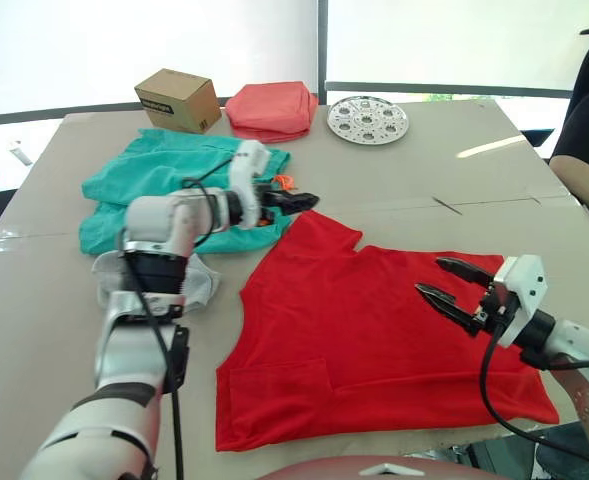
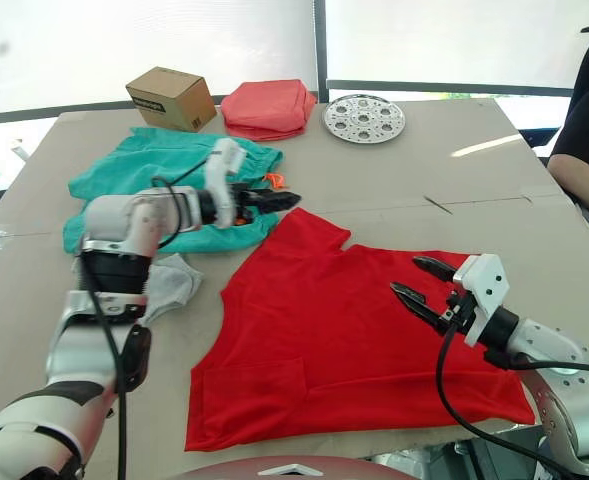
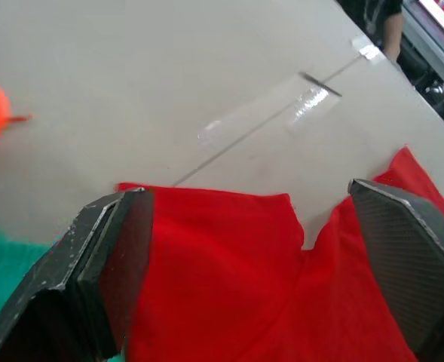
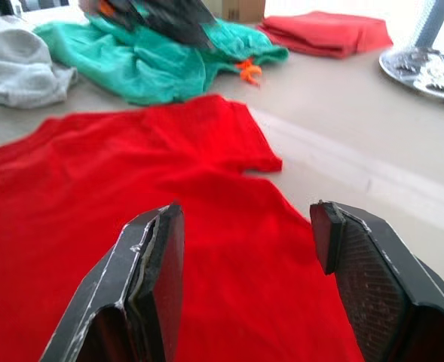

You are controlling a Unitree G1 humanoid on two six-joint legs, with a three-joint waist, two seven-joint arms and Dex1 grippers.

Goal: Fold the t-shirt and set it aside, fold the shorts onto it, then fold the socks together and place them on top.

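Hovering spread-fingered over the flat t-shirt (image 1: 374, 340), the left end effector (image 1: 299, 202) and right end effector (image 1: 444, 282) risk pinching uneven corners, skewing the fold.

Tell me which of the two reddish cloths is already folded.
The paler coral-pink cloth at the table's far edge, between the cardboard box and the perforated metal disc, is folded. The bright red t-shirt is only partly folded.

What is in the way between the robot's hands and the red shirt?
Nothing visible. The t-shirt lies flat and bare on the table. The left hand hangs open by its far sleeve, and the right hand is open over its right side.
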